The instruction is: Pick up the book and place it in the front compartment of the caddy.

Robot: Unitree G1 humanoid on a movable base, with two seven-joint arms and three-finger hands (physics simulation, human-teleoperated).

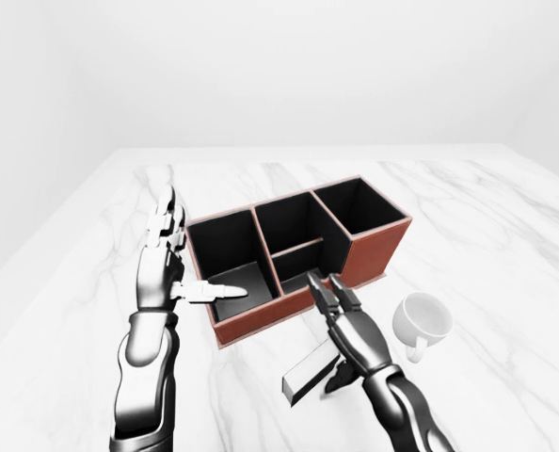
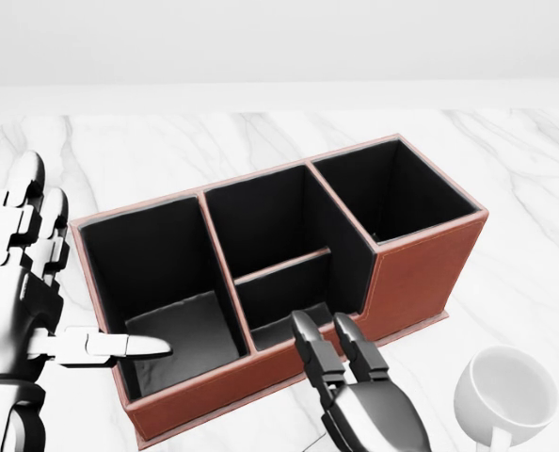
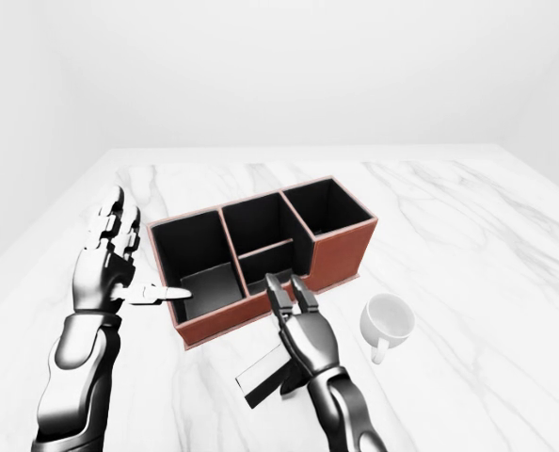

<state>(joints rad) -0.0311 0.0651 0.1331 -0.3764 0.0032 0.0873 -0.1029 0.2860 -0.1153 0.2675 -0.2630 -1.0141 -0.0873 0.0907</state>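
The caddy [image 1: 372, 249] is a red-brown leather box with black compartments, standing on the marble table in the middle of the left-eye view. The book [image 1: 305, 373], a white slab with a dark edge, lies on the table just below the caddy. One end of it is under my right hand [image 1: 326, 333]. That hand hovers over the book with fingers [image 2: 319, 356] stretched toward the caddy's near wall and the thumb down beside the book, open. My left hand [image 1: 191, 260] stands open and upright at the caddy's left end, thumb pointing over the left compartment.
A white mug [image 1: 423, 321] sits on the table right of my right hand, below the caddy's right end. The white marble table [image 1: 487, 217] spreads wide on all sides; its left edge runs well away from my left arm.
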